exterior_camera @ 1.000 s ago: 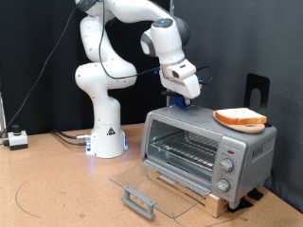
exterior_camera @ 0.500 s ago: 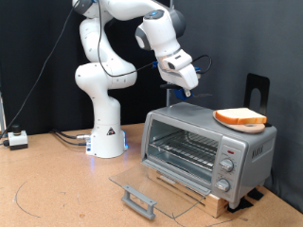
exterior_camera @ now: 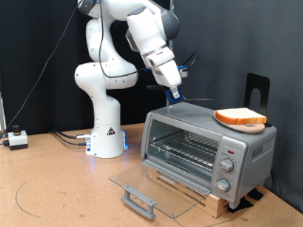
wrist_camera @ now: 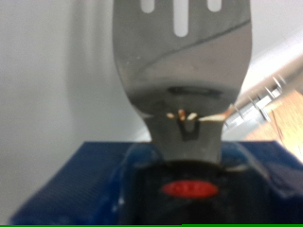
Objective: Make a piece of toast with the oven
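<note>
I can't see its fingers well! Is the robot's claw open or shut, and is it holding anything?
Claw: shut on the metal spatula by its black handle, up above the toaster oven. The slice of toast lies on the oven's top.

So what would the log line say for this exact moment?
gripper: holding spatula, above oven | oven door: open | toast: on oven top
</note>
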